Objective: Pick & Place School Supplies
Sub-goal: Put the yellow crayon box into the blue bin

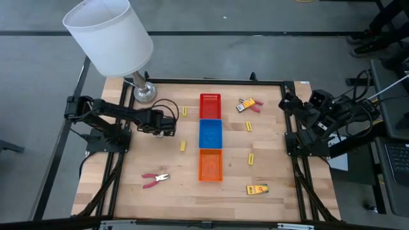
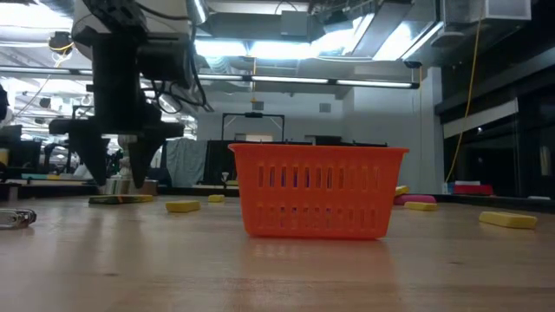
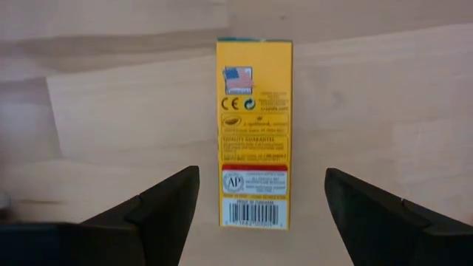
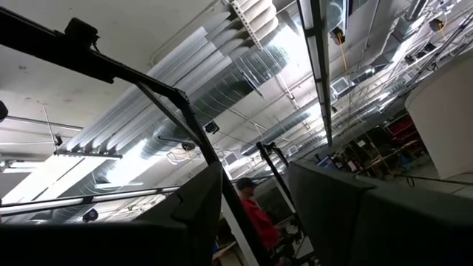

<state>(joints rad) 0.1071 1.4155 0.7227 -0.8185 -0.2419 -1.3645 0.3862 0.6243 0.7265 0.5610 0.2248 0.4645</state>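
The left tool hangs spread wide and holding nothing over a yellow packet lying flat on the bare wooden surface, left of centre in the high view, with open wood on both sides. The packet's long axis runs between the fingers, barcode end nearest them. The right tool waits at the surface's upper right edge, parted and unloaded.

Both arms are dark, jointed, trailing black cables, and the left pincer has two broad, wedge-shaped black fingers.
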